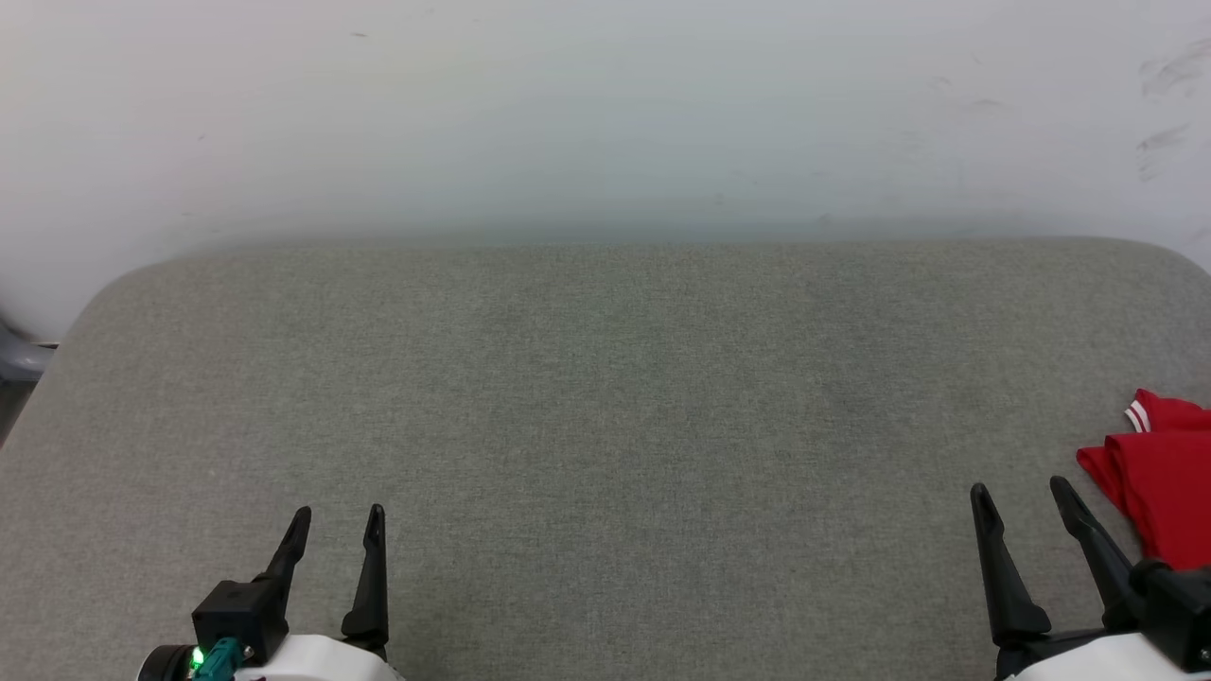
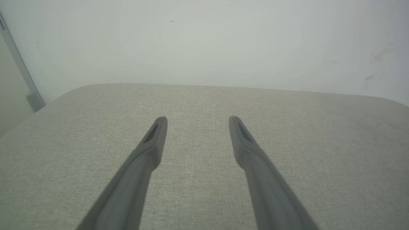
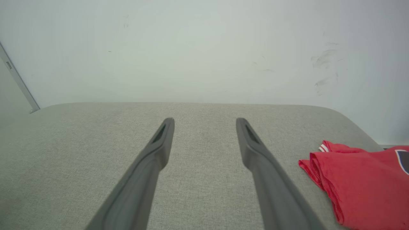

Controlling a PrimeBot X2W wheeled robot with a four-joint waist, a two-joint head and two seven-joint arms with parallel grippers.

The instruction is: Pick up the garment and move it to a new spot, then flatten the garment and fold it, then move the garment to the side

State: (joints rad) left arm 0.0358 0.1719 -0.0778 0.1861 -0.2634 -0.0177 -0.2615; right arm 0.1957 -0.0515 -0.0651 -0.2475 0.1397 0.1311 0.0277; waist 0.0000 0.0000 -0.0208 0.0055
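Now, red short-sleeved jersey T-shirt (image 1: 1159, 482) lies folded at right edge of grey woven fabric surface (image 1: 605, 397), just beside right gripper (image 1: 1020, 488); it and left gripper (image 1: 339, 514) gape wide, empty. Risk: shallow pinch could nudge cloth off edge

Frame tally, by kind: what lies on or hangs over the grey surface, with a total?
Red shirt: 1
Grippers: 2 (left gripper, right gripper, both open)
Total: 3
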